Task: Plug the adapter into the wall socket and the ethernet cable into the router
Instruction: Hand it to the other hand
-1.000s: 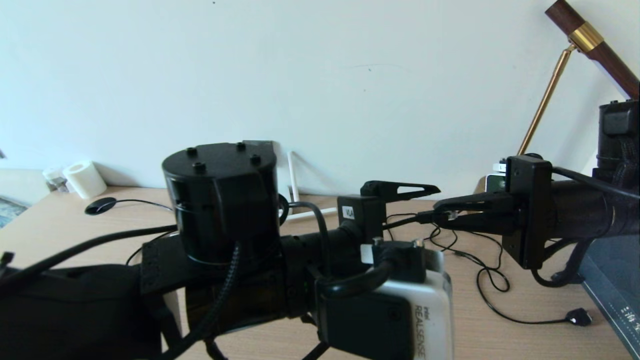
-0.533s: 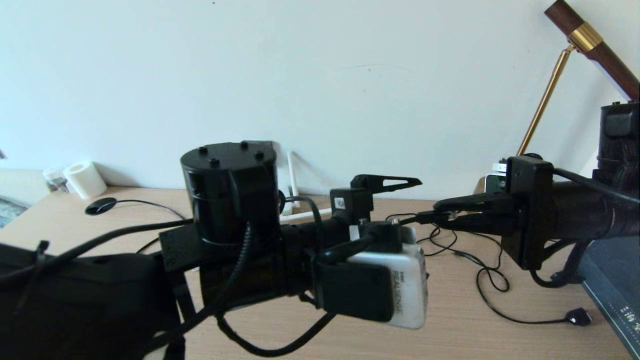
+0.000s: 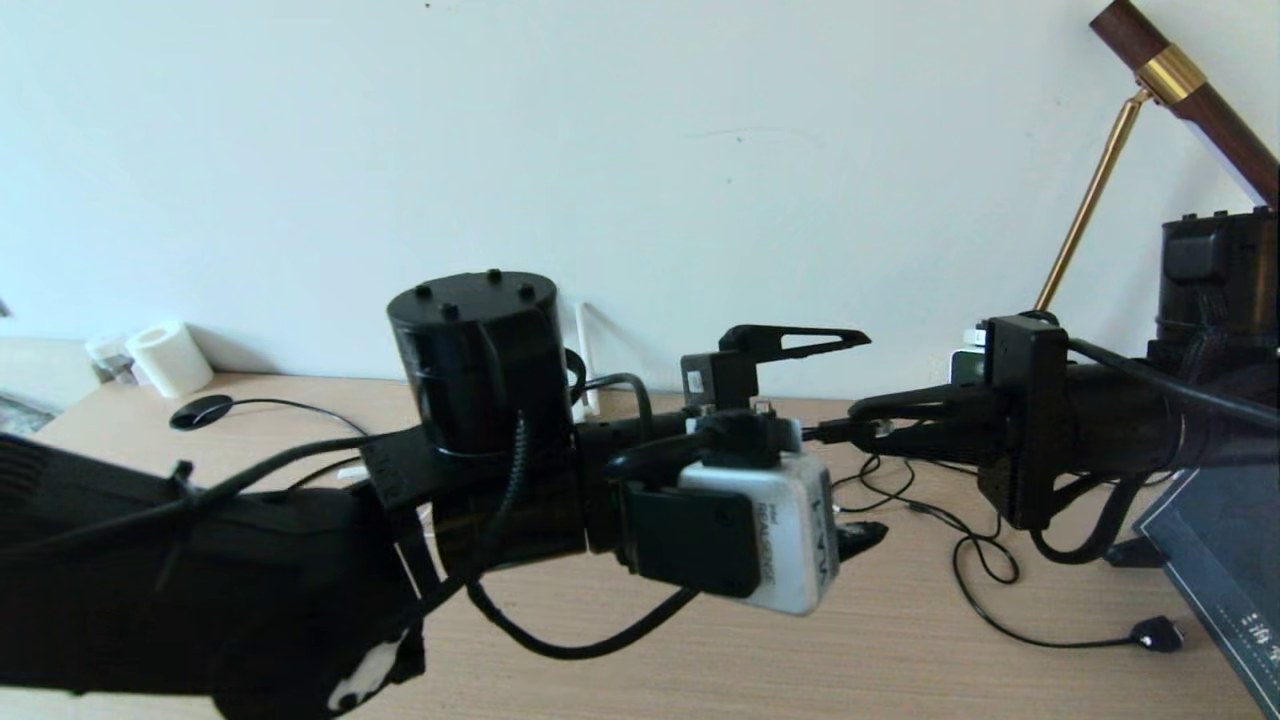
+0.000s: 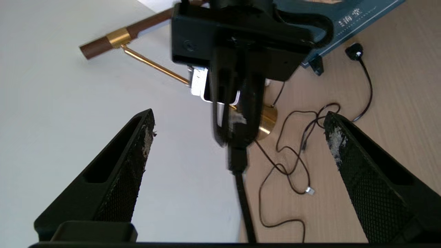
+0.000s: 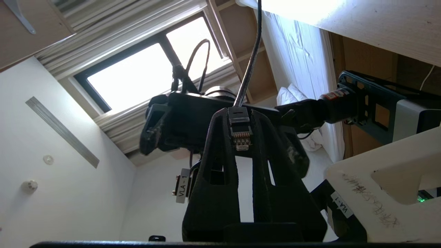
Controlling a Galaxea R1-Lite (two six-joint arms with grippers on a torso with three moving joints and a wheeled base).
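**Ethernet plug in right grip, handover to left pending**

Centre-right of head view: right gripper (image 3: 868, 428), black, level, pointing toward frame left, clamped on plug of the long thin black ethernet cable (image 3: 832, 432). Right wrist view confirms: black plug w/ clear tip and gold contacts pinched between the two fingers (image 5: 220, 151), cord running off toward top of frame.

Centre of head view: left gripper (image 3: 845, 440), black, on arm filling lower left of frame, facing the right one tip to tip. Jaws released, spread wide. In left wrist view, textured pads (image 4: 134, 165) stand at either side of frame, plug and cord hanging in gap between, touching neither.

White router: only slim white stick antenna (image 3: 587, 350) showing, behind left arm at wall, mid frame. Body and port hidden. Adapter and wall socket not identifiable in any view.

Also on light wood desk (image 3: 950, 650): thinner black cables w/ small plugs (image 3: 985, 560), lower right; brass lamp arm (image 3: 1090, 190), upper right; white paper roll (image 3: 168, 357), far left.

Step, as judged: ethernet half of task, mid regrasp or handover. No insertion yet.

Next move calls for: closing left on cord or plug body w/o twisting it, then right letting go. Clip orientation matters for router slot. Risk: plug slipping during swap.
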